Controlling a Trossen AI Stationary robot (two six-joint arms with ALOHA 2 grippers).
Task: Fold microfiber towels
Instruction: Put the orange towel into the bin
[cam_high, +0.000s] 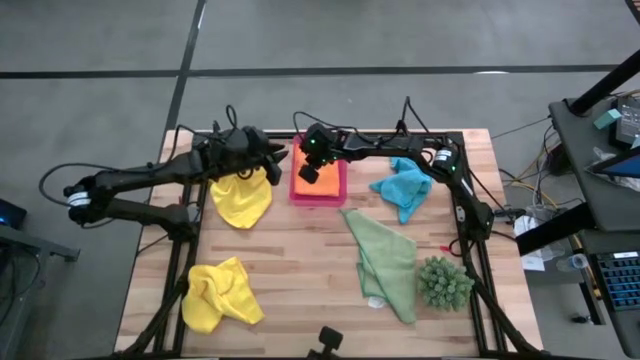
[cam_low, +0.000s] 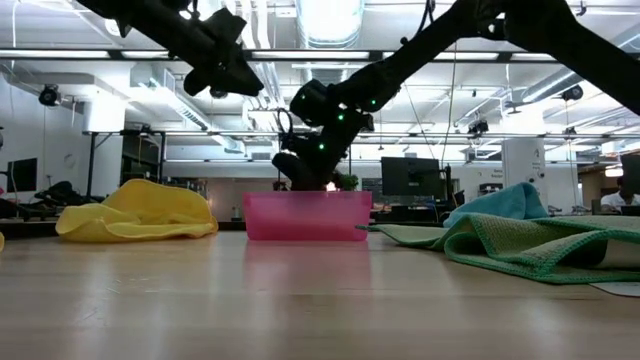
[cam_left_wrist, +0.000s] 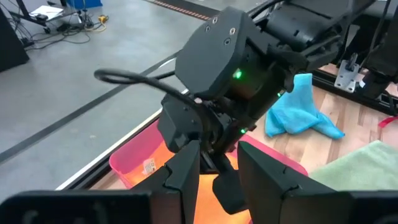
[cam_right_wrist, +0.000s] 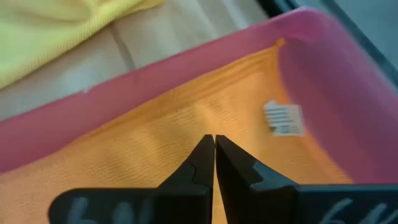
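Note:
An orange towel (cam_right_wrist: 143, 155) lies flat inside the pink tray (cam_low: 305, 215) at the table's far middle. My right gripper (cam_right_wrist: 214, 140) is shut, slanting down over this towel from the right. My left gripper (cam_left_wrist: 217, 158) hangs open and raised beside the tray's left side (cam_high: 278, 155), nothing between its fingers. A yellow towel (cam_high: 243, 198) lies crumpled left of the tray. Another yellow one (cam_high: 218, 293) lies near the front left. A blue towel (cam_high: 405, 185) is bunched right of the tray, and a green towel (cam_high: 385, 262) lies spread at the right. My right gripper's shut fingertips (cam_right_wrist: 205, 149) point slanting down at the middle of the orange towel inside the tray. The tray's wall hides them in the low view, so I cannot tell whether they touch the cloth.
A spiky green plant (cam_high: 443, 282) stands at the front right beside the green towel. The dark frame rails (cam_high: 470, 215) run along the table's left, right and far sides. Bare wood (cam_high: 300, 270) shows at the table's front middle.

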